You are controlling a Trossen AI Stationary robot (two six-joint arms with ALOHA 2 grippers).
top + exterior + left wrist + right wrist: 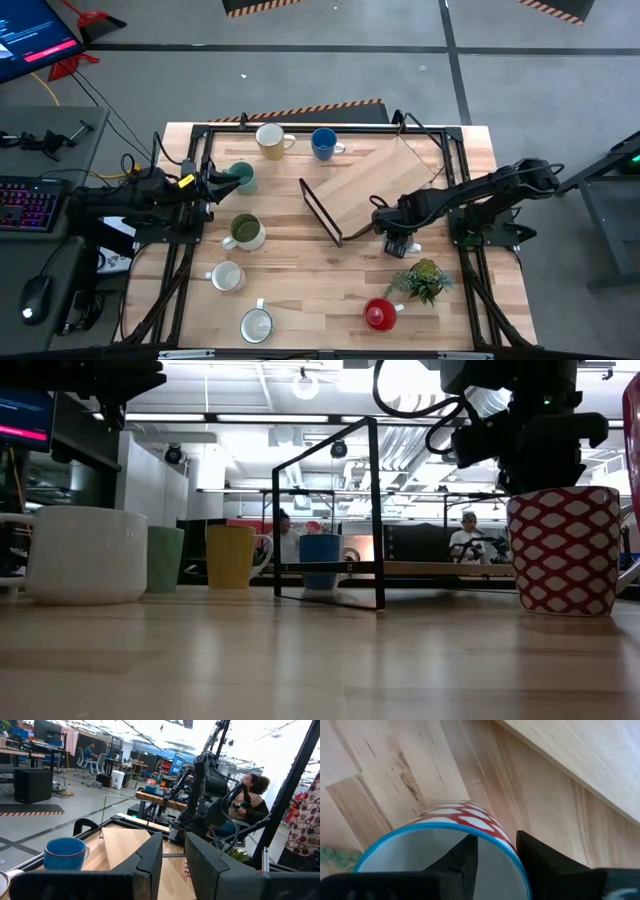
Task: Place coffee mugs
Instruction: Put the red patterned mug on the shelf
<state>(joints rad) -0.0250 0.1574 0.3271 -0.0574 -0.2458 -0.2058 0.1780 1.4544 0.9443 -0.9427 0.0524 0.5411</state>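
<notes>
The right gripper [495,845] is at work a little toward 4 o'clock of the centre of the table [300,290]. Its jaws are just closing on the rim wall of the red-and-white patterned mug [455,817], one finger inside the cup and one outside. In the low view that mug's base appears level with the wood, so it is judged seated or all but seated. The potted plant [425,280] is near, at 5 o'clock from the mug. The plain red mug [380,316] sits at about 6 o'clock and the black frame [322,210] with its tilted board at 10 o'clock. The left gripper [213,183] waits at the table's 9 o'clock edge, just beside the teal mug [241,178], its jaws a narrow gap apart with nothing seen between them. The other mugs stand apart:

- The cream mug [270,140] and blue mug [323,144] toward 12 o'clock.
- The olive mug [244,232] and one white mug [227,276] toward 8 o'clock.
- A second white mug [256,324] toward 7 o'clock.

Recommended conduct for a later set-down: confirm the base bears flat before letting go, then part the jaws fully. The inner finger should rise straight up clear of the rim before any sideways travel. A rim grip gives leverage, so a dragged finger would tip the mug toward the plant.
</notes>
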